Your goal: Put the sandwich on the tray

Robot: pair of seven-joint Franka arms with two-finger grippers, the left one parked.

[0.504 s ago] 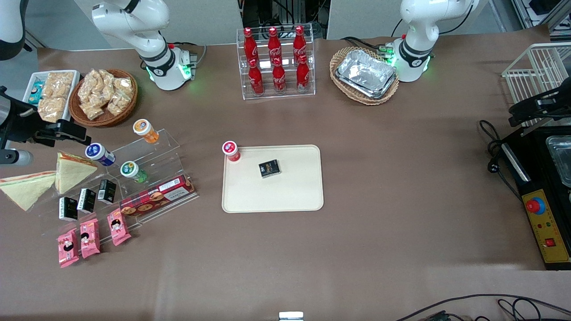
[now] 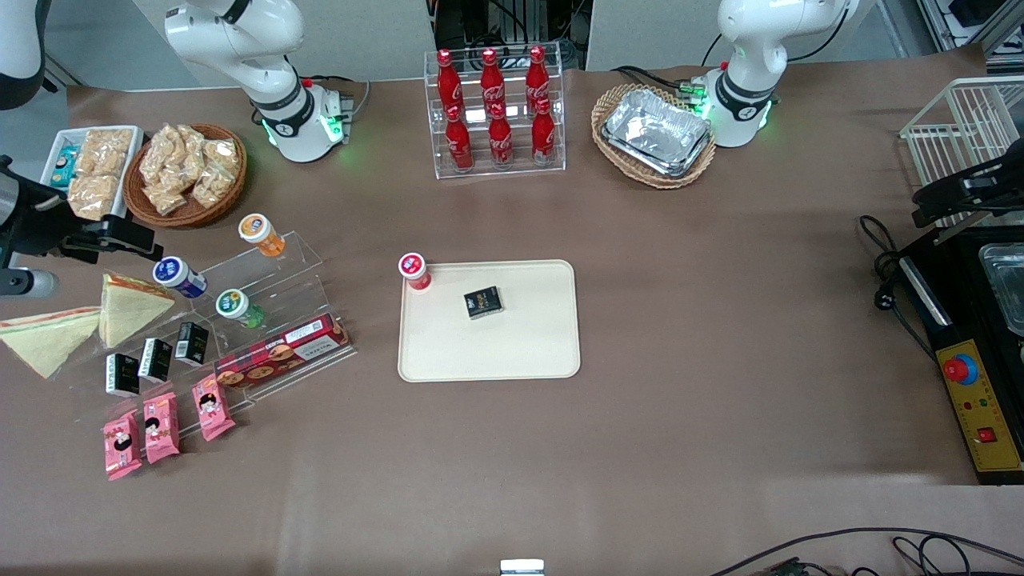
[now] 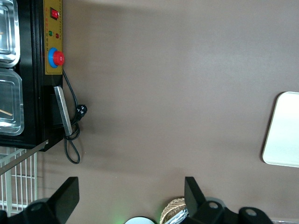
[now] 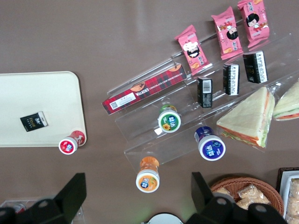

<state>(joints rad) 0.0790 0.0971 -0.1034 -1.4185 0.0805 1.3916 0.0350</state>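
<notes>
In the front view the gripper (image 2: 120, 232) hovers above the sandwich (image 2: 128, 308), apparently approaching; next it must descend and grasp, then carry to the tray (image 2: 528, 352). In the right wrist view the fingers (image 4: 74, 191) stand apart, empty; the wrapped wedge shows pale bread with red-green filling.

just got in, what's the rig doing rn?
The working arm is going for a sandwich to put on the tray. Nothing is picked up yet: its end effector hangs open and empty above the snack display, toward the working arm's end of the table. Both wedge sandwiches lie on the acrylic rack. The tray holds only a small black box and a red-capped bottle.
</notes>
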